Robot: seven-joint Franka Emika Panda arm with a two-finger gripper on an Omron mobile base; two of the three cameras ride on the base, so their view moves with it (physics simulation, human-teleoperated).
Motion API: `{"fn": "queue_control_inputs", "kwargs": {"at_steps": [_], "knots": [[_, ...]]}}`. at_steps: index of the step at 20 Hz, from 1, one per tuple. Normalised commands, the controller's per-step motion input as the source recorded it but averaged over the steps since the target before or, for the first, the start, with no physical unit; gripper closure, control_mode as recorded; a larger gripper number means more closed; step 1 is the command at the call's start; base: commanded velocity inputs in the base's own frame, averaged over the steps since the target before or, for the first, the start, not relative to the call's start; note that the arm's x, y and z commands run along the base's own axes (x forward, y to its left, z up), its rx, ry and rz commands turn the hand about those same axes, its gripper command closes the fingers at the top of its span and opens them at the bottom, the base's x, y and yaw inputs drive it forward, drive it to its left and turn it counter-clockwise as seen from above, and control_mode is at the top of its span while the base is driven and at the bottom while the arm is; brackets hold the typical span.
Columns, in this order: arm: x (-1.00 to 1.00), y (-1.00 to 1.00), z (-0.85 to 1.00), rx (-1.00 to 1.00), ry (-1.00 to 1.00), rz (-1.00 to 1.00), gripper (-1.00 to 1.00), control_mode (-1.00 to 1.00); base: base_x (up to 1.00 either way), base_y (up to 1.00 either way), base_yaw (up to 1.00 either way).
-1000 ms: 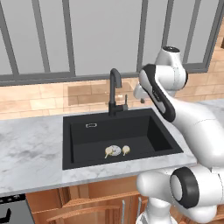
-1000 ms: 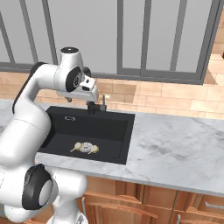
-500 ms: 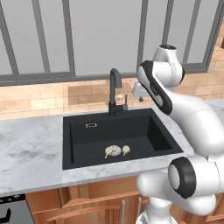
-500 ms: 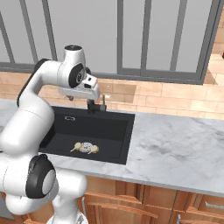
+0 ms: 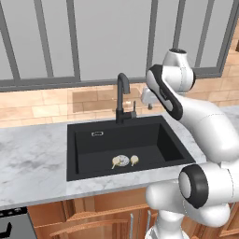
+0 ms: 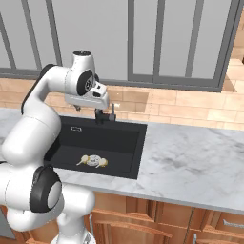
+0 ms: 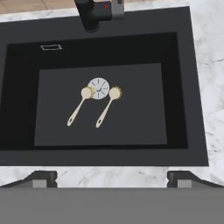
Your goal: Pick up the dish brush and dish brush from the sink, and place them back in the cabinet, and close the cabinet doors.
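A black sink is seen from above, with the faucet base at its top edge. Two tan brushes lie side by side on the basin floor, the left brush and right brush, heads flanking the round drain. Marble counter surrounds the sink.

Kitchen: sink w/ faucet, marble counter.

The arm is raised and bent forward; the gripper is pointed downward, fingers spread wide, nothing held.
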Motion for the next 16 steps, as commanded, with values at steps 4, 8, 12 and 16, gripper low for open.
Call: {"fn": "queue_control_inputs", "kwargs": {"at_steps": [4, 8, 12, 16], "knots": [[0.00, 0.00, -0.23, 0.01, 0.00, 0.00, -1.00, -1.00, 0.00, 0.00, 0.00], [0.00, 0.00, -0.28, 0.00, 0.00, 0.00, -1.00, -1.00, 0.00, 0.00, 0.00], [0.00, 0.00, -0.26, 0.00, 0.00, 0.00, -1.00, -1.00, 0.00, 0.00, 0.00], [0.04, 0.00, -0.23, 0.00, 0.00, 0.00, -1.00, -1.00, 0.00, 0.00, 0.00]]}}
